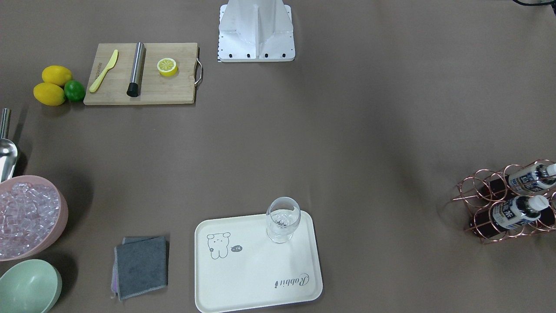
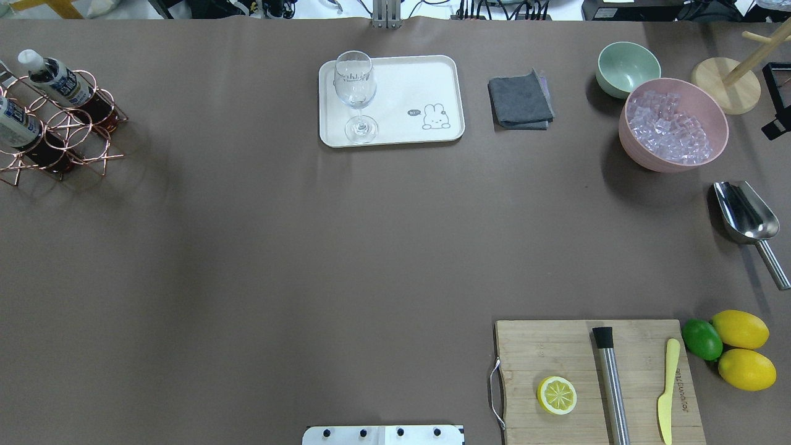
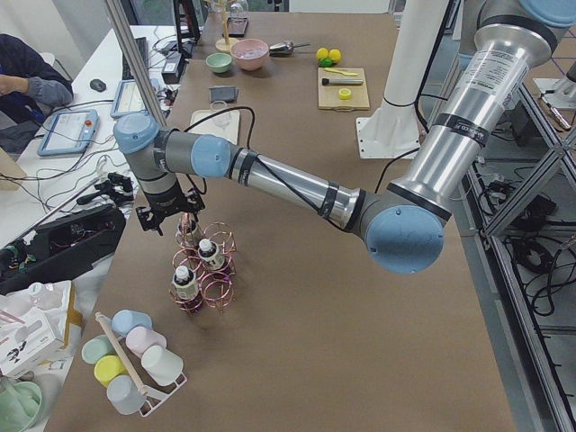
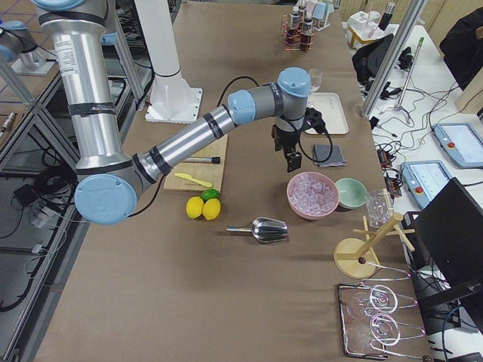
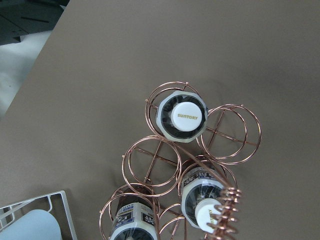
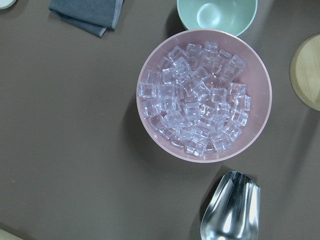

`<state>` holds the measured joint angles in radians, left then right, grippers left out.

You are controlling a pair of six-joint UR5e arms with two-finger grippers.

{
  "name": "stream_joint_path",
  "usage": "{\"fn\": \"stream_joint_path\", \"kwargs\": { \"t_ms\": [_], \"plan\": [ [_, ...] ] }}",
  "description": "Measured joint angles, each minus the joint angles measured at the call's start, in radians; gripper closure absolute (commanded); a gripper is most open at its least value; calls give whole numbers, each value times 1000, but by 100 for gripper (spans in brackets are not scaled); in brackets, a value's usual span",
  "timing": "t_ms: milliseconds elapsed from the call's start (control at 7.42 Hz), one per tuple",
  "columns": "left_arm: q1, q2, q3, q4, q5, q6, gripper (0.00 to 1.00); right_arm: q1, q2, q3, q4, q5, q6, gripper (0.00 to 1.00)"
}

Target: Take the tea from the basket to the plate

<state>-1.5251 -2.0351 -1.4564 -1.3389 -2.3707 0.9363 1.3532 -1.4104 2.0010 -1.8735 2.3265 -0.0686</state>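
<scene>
Under the left gripper (image 3: pixel 178 222) we log the tea (image 5: pixel 167 119), seated in the basket (image 5: pixel 152 167), white cap (image 5: pixel 185 117) facing it; jaws spread wide.

Shows a long table (image 3: pixel 297 297) covered in brown paper, flanked by cluttered white desks (image 4: pixel 423 98) and aluminium posts (image 4: pixel 393 56), evenly lit.

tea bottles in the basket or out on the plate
In. All three tea bottles sit capped in the copper wire basket; the plate holds only a glass.
</scene>
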Motion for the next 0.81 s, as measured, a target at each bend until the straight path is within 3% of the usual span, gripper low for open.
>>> {"fn": "stream_joint_path", "kwargs": {
  "t_ms": [808],
  "plan": [
    [43,90,-169,-3,45,41,30,1,-2,7,-116,-57,9,0]
  ]
}}
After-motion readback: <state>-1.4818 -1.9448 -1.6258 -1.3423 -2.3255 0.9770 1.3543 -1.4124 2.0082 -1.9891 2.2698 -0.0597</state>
